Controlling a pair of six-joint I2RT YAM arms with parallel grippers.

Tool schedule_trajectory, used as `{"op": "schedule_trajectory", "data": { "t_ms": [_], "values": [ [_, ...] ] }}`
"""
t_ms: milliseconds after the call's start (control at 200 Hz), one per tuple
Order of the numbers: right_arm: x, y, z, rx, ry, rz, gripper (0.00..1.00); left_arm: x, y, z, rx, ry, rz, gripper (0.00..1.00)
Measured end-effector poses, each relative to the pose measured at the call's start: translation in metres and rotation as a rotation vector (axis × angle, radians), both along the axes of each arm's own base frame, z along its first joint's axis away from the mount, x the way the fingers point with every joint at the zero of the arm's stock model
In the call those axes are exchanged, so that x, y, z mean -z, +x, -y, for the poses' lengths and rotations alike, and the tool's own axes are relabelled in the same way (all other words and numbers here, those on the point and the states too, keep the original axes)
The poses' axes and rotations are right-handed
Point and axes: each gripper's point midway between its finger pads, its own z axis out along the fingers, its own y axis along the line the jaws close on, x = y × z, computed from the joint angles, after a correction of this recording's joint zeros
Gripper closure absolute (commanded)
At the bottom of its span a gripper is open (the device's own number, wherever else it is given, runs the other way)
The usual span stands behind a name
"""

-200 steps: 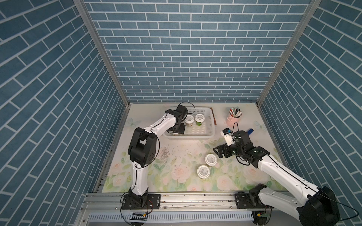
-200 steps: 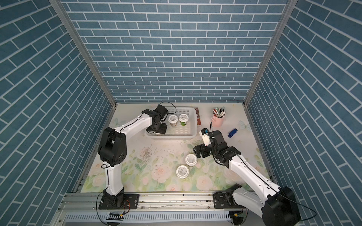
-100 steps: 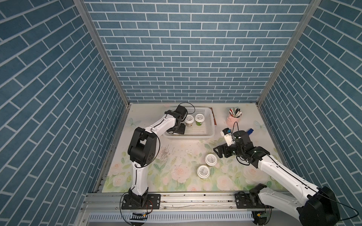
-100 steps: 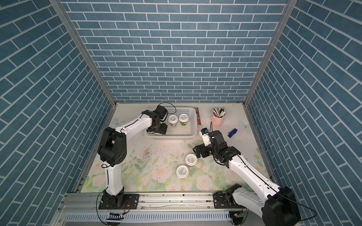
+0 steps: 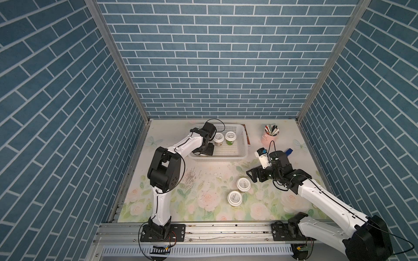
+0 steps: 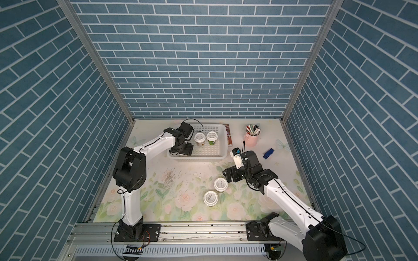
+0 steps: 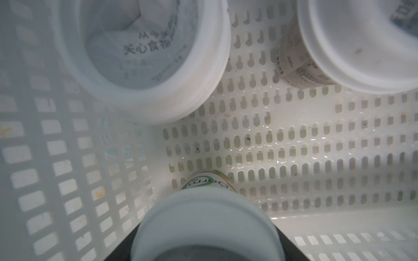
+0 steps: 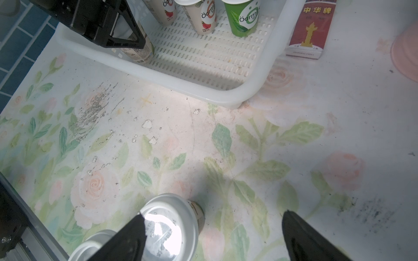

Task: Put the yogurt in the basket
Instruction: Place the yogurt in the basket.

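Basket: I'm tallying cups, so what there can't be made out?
- Both top views: the left hand covers a corner of the basket, hiding the yogurt under it.
- Left wrist view: that yogurt is blurred and edge-cut; grip unclear.
- Right wrist view: the frame edge crops the rear cups.

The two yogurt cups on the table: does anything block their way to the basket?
Nothing visible does. Only bare mat lies between the basket's near wall and the cup by the open right gripper; the second cup stands in front of it.
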Motion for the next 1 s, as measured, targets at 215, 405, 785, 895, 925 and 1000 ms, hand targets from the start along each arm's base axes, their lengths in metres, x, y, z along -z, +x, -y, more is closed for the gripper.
{"op": "schedule_trajectory", "data": {
  "t_ms": [215,405,785,895,925,1000],
  "values": [
    [0.000,0.000,0.000,0.000,0.000,0.000,0.03,0.000,0.000,0.001,0.000,-0.003,0.000,0.17],
    [0.000,0.000,0.000,0.000,0.001,0.001,0.03,0.000,0.000,0.001,0.001,-0.003,0.000,0.15],
    [0.002,-0.001,0.000,-0.001,0.000,-0.002,0.03,-0.008,0.003,0.002,0.000,-0.007,0.007,0.14],
    [0.002,-0.001,0.000,-0.002,0.001,-0.003,0.03,-0.020,0.006,0.004,0.001,-0.017,0.027,0.13],
    [0.002,0.000,0.000,-0.002,0.001,-0.003,0.03,-0.024,0.006,0.004,0.001,-0.020,0.034,0.13],
    [0.002,0.000,-0.001,-0.002,0.002,-0.002,0.03,-0.035,0.008,0.005,0.001,-0.030,0.052,0.12]
  ]
}}
